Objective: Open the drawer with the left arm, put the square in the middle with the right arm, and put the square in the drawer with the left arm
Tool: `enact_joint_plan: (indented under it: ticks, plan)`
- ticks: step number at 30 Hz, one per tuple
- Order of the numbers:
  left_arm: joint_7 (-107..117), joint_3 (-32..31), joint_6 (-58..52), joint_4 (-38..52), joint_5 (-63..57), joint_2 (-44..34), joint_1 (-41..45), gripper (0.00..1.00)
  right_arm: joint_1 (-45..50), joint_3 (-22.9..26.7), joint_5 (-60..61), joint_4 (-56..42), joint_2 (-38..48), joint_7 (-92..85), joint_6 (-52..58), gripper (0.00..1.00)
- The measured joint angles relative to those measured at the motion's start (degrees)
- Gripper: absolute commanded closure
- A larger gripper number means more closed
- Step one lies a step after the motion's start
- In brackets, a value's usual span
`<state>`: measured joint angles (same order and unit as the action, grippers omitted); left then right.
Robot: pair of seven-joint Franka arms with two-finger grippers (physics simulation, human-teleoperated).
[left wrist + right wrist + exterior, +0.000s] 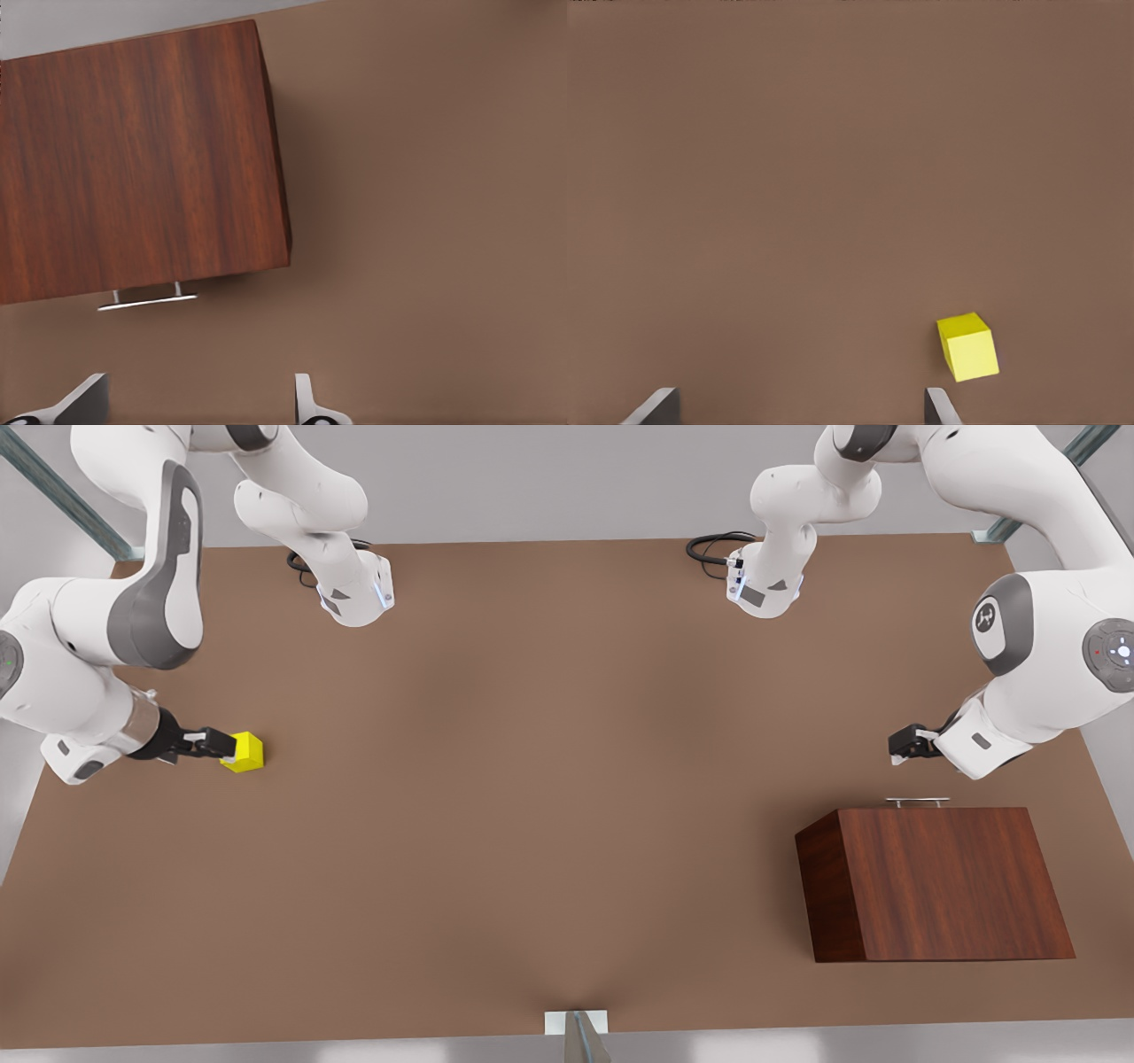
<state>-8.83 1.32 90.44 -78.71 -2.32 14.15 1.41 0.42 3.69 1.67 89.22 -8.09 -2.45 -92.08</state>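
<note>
The dark wooden box (948, 881) stands on the front view's right, its drawer shut, with the silver handle (917, 802) facing the far edge. My left gripper (905, 744) hovers open a short way behind that handle. The left wrist view shows the box (133, 159), the handle (146, 301) and my left gripper (197, 400), which stands apart from the bar. The yellow square (244, 751) lies on the table at the front view's left. My right gripper (215, 744) is open right beside it. In the right wrist view the square (968, 347) sits just past one fingertip (939, 405), outside the gap of my right gripper (799, 407).
The brown tabletop (549, 779) stretches bare between the square and the box. Both arm bases (354, 593) (766, 584) and black cables (713, 545) stand at the far edge. A small metal bracket (576, 1024) sits at the near edge.
</note>
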Motion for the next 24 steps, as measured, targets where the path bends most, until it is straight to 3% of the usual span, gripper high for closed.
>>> enact_joint_plan:
  ticks: [2,5,8,11,14,17,19,24]
  plan:
    - [3.6,0.0,0.9,-1.2,-0.2,-0.7,0.0,0.00,-0.2,-0.2,0.0,3.1,0.9,-0.5,-1.4,0.00]
    - [27.0,3.4,11.2,-16.7,-0.3,-9.1,0.5,0.00,-4.1,0.2,-0.1,16.5,4.6,-8.7,-11.7,0.00]
    - [39.3,7.2,29.1,-35.8,-0.2,-18.0,-1.9,0.00,-6.0,4.8,-0.1,26.1,5.2,-24.2,-21.5,0.00]
    - [49.7,7.7,44.3,-47.7,-0.2,-21.6,1.0,0.00,-7.3,6.4,-2.7,29.7,3.0,-28.6,-28.1,0.00]
    - [57.6,8.0,54.1,-54.3,-0.1,-21.7,0.2,0.00,-7.1,6.4,-3.5,37.3,0.8,-28.8,-37.0,0.00]
    - [66.7,8.9,59.7,-57.4,0.2,-20.3,0.0,0.00,-8.2,6.5,-3.7,37.7,-1.7,-32.8,-39.1,0.00]
    - [69.9,8.9,60.6,-57.6,1.1,-19.5,0.3,0.00,-8.9,8.7,-3.7,38.0,-4.4,-36.1,-42.5,0.00]
    - [70.0,8.9,65.5,-57.8,7.7,-16.4,0.3,0.00,-8.7,9.0,-3.8,38.5,-7.0,-36.4,-43.9,0.00]
